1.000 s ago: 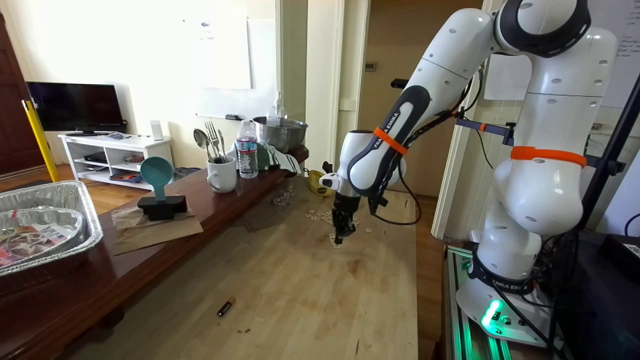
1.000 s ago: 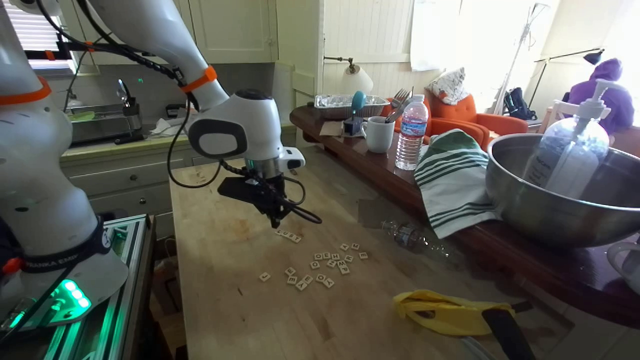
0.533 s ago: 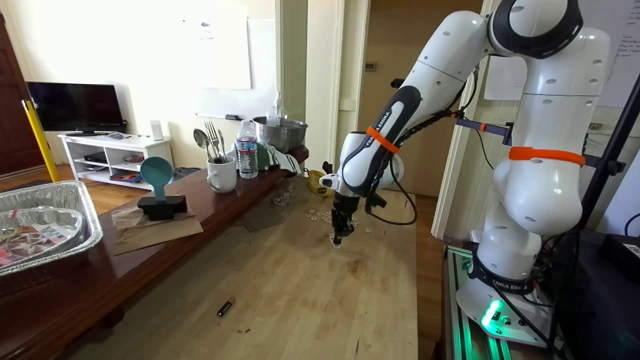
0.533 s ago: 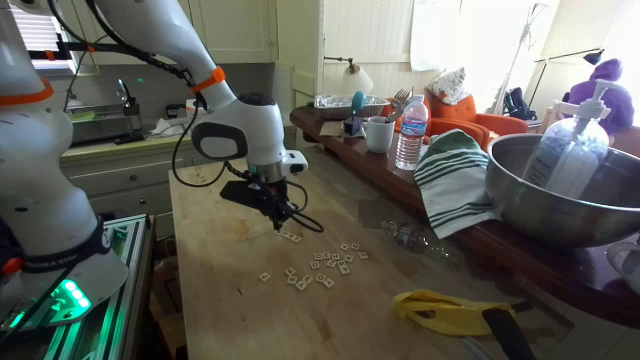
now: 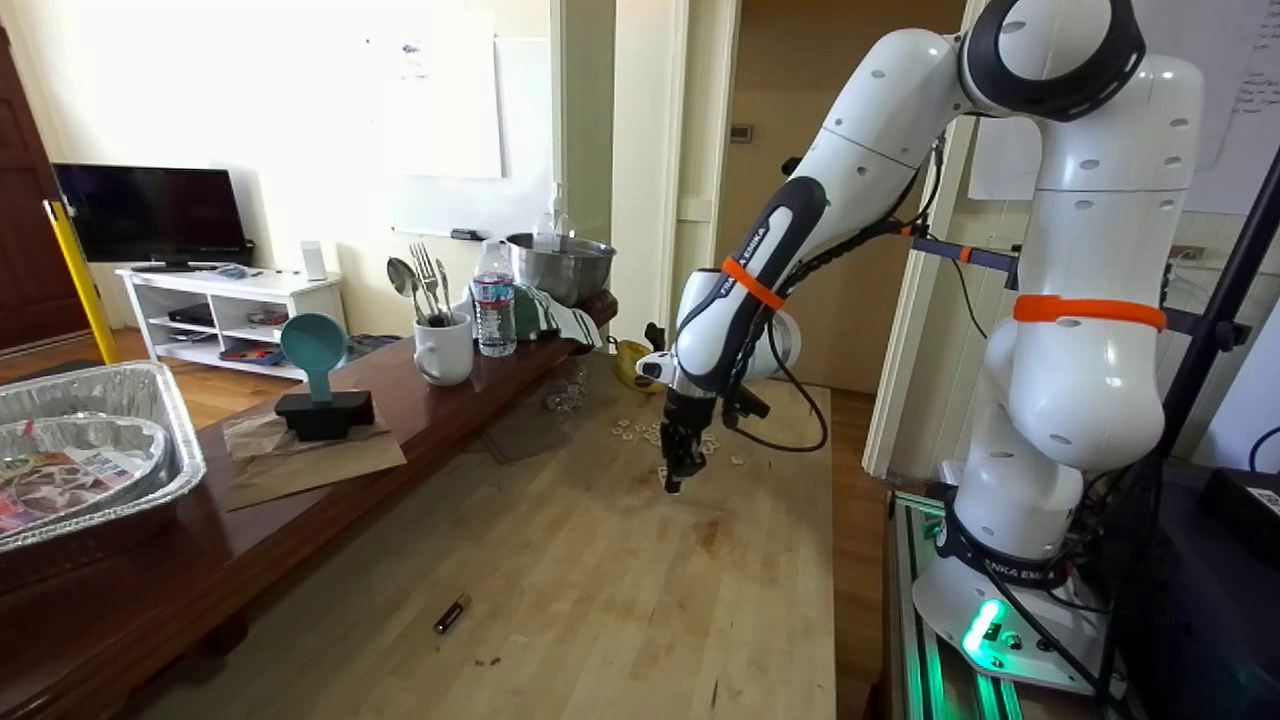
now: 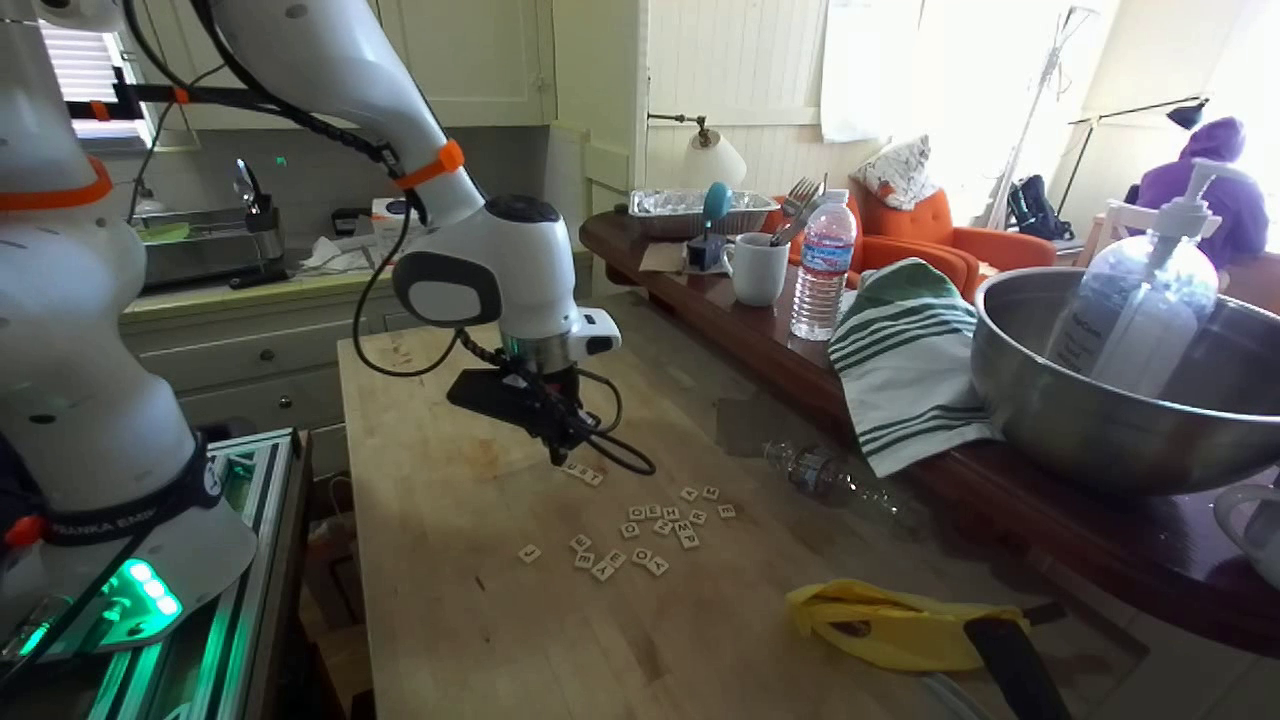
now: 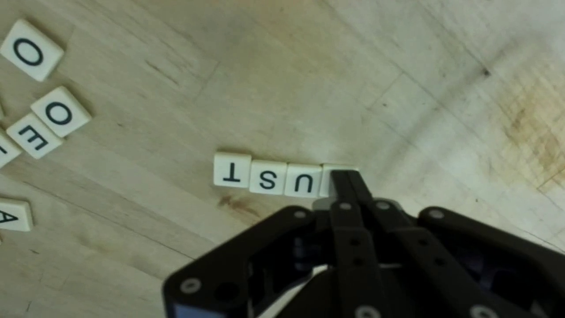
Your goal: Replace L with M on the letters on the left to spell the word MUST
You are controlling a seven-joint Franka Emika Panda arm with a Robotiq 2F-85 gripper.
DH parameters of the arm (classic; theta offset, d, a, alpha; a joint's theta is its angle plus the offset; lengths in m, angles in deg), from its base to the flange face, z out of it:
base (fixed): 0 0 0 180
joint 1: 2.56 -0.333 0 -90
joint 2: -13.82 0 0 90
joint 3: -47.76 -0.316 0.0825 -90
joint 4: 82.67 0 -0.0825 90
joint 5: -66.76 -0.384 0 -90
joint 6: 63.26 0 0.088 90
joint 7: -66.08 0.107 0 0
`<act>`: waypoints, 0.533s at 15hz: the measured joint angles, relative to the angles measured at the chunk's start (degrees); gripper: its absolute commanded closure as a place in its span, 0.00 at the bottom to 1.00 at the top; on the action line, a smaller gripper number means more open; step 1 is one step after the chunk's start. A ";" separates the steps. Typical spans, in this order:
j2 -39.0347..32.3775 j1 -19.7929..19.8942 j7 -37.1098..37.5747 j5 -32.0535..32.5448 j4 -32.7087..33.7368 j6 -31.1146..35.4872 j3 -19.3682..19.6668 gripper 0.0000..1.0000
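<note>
My gripper point(image 7: 346, 172) is shut, its two black fingertips pressed together with no tile between them. In the wrist view it lies over the end tile point(image 7: 325, 177) of a short row, covering that tile's face, so the letter cannot be read. Whether the tips touch the tile I cannot tell. Beside it, upside down in this view, follow the U tile point(image 7: 303, 180), the S tile point(image 7: 268, 177) and the T tile point(image 7: 232, 170), edge to edge. In an exterior view, a tile point(image 6: 684, 528) among the loose letters reads as M or W; which is unclear.
Several loose letter tiles lie beyond the row, among them an O tile point(image 7: 60, 111) and a lone tile point(image 6: 530, 553). An empty plastic bottle point(image 6: 815, 470) and a yellow bag point(image 6: 890, 625) lie on the table. A battery point(image 5: 452, 613) sits nearer the raised wooden counter point(image 5: 330, 480).
My gripper has come down slightly toward the row of tiles. Its fingertips now hide the row's end tile in an exterior view. The tiles show no movement.
</note>
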 measured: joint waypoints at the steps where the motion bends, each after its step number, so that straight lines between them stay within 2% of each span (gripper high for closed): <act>1: 0.00 0.03 -0.54 0.00 0.03 -0.10 0.02 1.00; 8: 0.62 1.00 -6.24 0.97 0.06 -3.05 0.83 1.00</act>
